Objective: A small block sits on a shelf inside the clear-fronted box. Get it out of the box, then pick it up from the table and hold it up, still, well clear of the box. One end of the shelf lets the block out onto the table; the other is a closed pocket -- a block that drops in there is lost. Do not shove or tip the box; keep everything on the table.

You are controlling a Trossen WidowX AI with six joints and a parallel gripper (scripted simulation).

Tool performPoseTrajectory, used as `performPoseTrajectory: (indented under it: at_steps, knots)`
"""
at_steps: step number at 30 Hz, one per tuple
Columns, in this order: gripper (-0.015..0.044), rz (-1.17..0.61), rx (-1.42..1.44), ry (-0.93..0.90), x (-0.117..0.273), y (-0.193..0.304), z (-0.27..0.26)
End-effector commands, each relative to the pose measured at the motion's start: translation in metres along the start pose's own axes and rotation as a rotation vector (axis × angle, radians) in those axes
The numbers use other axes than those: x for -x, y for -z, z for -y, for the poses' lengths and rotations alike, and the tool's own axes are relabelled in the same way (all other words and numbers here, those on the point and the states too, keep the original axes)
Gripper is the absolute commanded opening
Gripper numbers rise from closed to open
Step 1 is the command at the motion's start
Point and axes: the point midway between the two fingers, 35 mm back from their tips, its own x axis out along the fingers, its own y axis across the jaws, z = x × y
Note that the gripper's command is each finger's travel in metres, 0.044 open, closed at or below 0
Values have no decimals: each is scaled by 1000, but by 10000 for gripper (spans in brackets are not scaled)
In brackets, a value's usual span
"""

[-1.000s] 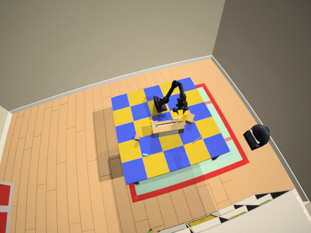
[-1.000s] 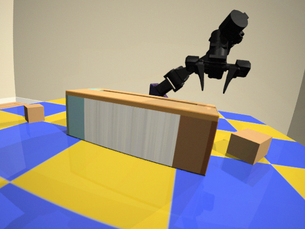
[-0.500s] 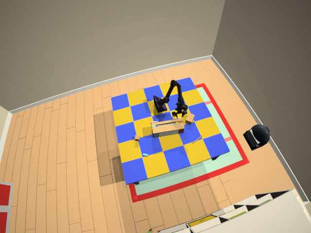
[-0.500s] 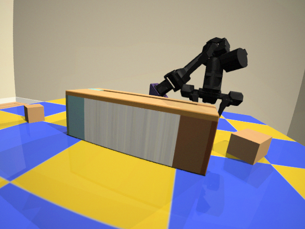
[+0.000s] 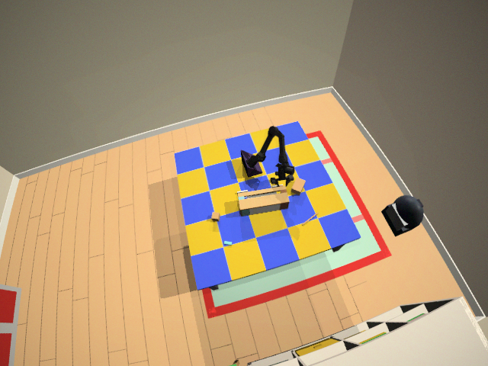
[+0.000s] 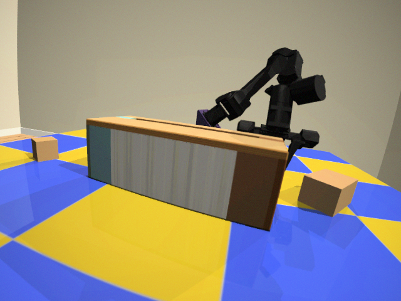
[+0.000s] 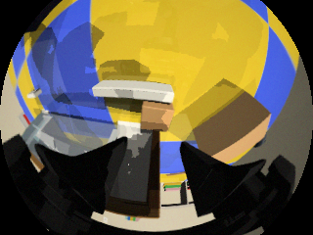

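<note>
The long wooden box point(image 5: 263, 202) point(image 6: 171, 175) stands upright, its clear front turned away from the arm's base. A small tan block point(image 7: 156, 116) shows in the wrist view near the box's right-hand end, beside a white strip point(image 7: 132, 91). Whether it rests on the table or on a ledge is hard to tell. My gripper point(image 7: 154, 143) point(image 5: 282, 183) is open and points down at that end, its fingertips on either side of the block's line in the wrist view, with nothing between them. In the exterior view the box hides most of the fingers.
A larger tan box point(image 5: 298, 185) point(image 6: 327, 192) point(image 7: 232, 119) stands close to the gripper, off the box's right end. A tan cube point(image 5: 215, 216) point(image 6: 45, 148), a teal piece point(image 5: 227, 242) and a thin stick point(image 5: 309, 219) lie farther off.
</note>
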Motion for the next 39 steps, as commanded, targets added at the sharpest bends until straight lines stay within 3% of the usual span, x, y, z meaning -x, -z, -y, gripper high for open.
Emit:
performPoseTrajectory:
  at_steps: [1,25,33,39]
  knots:
    - [285,-1,-6,-6,-7,-2,-2]
    - [285,-1,-8,-1,-38,-18,-2]
    - [75,-1,-8,-1,-38,-18,-2]
    - [0,-1,-7,-3,-32,-14,-2]
